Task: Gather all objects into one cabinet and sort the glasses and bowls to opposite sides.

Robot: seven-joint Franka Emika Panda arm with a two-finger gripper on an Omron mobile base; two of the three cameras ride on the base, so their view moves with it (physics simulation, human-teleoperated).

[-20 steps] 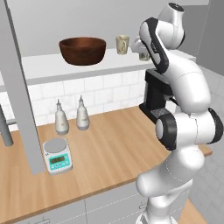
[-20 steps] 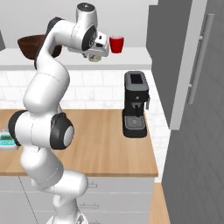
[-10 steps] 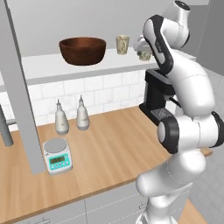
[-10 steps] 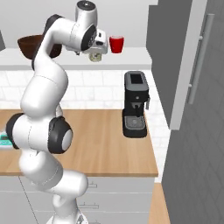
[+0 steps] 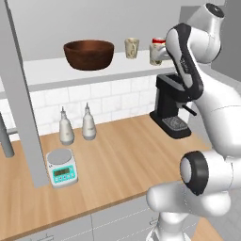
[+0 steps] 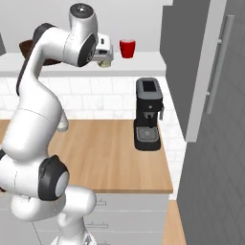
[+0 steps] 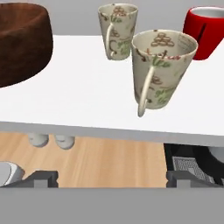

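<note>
The gripper (image 7: 112, 177) stands wide apart, gripping nothing, just off the shelf (image 7: 78, 105) edge. The mug (image 7: 161, 70) sits near that edge, a second mug (image 7: 117, 29) at 11 o'clock, red cup (image 7: 205, 30) at 1, bowl (image 7: 19, 41) far left. Placing looks done; next, likely back away without nudging the mug.

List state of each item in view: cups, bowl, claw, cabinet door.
near mug: upright on the shelf, free of the claw
far mug: upright, behind it
red cup: upright on the shelf
bowl: upright, at the shelf's other side
claw: open, empty
cabinet door: swung open
</note>
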